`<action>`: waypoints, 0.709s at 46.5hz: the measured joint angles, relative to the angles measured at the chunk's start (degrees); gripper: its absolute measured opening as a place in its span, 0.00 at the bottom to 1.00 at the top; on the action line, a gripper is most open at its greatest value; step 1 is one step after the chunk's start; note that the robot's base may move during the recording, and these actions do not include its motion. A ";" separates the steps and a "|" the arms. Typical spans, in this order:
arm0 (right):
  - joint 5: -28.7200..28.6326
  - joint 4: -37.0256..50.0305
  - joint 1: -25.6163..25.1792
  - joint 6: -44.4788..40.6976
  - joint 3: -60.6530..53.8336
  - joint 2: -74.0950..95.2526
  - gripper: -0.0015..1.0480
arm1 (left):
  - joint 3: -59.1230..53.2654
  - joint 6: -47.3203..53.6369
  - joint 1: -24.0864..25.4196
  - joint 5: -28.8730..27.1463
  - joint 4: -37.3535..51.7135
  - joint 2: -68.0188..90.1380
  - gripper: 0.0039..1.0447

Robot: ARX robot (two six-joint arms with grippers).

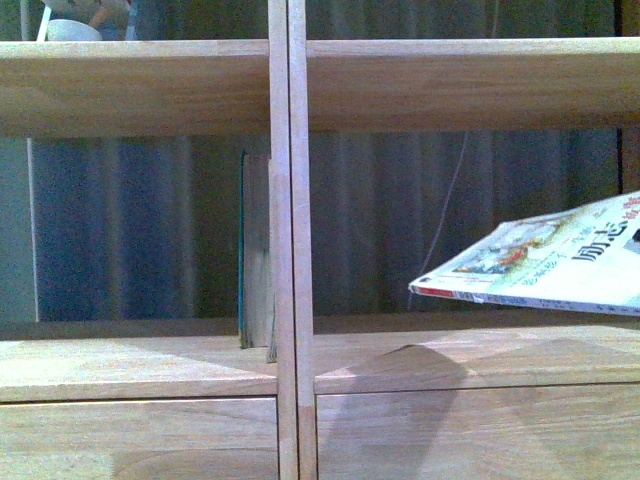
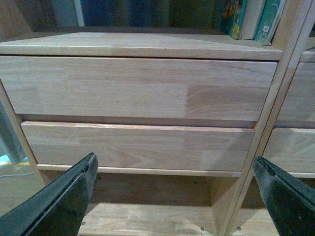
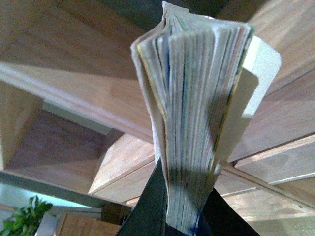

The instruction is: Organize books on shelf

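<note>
Front view: the teal-edged book stands shelved against the shelf's centre post. The paperback hangs tilted over the right bay, not yet placed.

Left wrist view: the left gripper gapes empty before the drawer fronts.

Right wrist view: the right gripper apparently pinches the paperback.

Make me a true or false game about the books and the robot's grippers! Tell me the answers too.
1. The paperback lies flat on the shelf. False: it hangs tilted in the air above the right-hand board.
2. The teal-edged book stands upright in the left compartment, right by the middle divider. True.
3. The left gripper holds a book. False: it is open and empty, facing the drawers.
4. The right gripper is shut on the paperback. True.
</note>
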 joint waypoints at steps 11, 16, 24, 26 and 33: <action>-0.61 -0.57 5.46 -2.45 -0.15 -6.43 0.07 | 0.02 0.00 0.00 0.00 0.00 0.00 0.93; 0.28 -0.85 8.24 -3.17 -0.02 -7.50 0.07 | 0.24 -3.78 0.52 -0.13 4.44 3.63 0.93; 1.68 -0.94 12.74 -4.17 0.20 -9.05 0.07 | 6.56 -9.77 3.19 6.16 20.72 22.23 0.93; 1.92 -0.94 13.88 -4.44 0.28 -9.49 0.07 | 9.25 -11.08 3.82 8.41 24.04 27.17 0.93; 3.34 -0.94 18.16 -5.53 0.63 -10.75 0.07 | 18.80 -20.85 5.16 21.44 29.20 41.77 0.93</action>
